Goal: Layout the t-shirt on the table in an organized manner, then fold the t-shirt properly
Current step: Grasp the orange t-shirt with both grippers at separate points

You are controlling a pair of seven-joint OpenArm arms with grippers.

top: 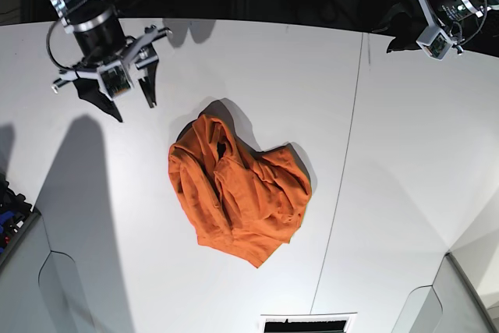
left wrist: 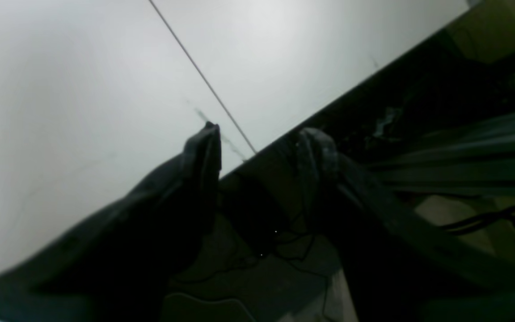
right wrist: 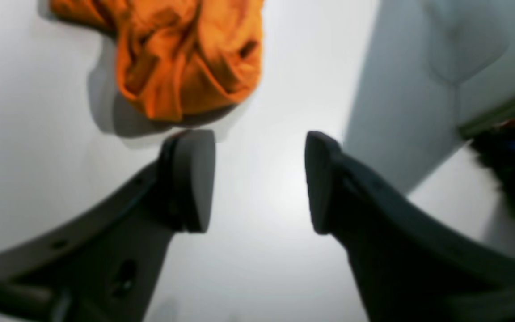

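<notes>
The orange t-shirt (top: 234,200) lies crumpled in a heap in the middle of the white table (top: 405,161). My right gripper (top: 127,100) hangs open above the table's far left, apart from the shirt. In the right wrist view the t-shirt (right wrist: 186,58) sits just beyond the open right gripper (right wrist: 259,179), with only bare table (right wrist: 38,179) between the fingers. My left gripper (top: 405,33) is at the far right corner. In the left wrist view the left gripper (left wrist: 262,143) is open and empty over the table (left wrist: 83,89) edge.
A thin dark seam (top: 343,193) crosses the tabletop right of the shirt, seen also as the seam (left wrist: 199,74). A vent slot (top: 308,324) sits at the near edge. Cluttered items (top: 12,216) lie off the left side. Dark floor and cables (left wrist: 284,250) lie past the far edge.
</notes>
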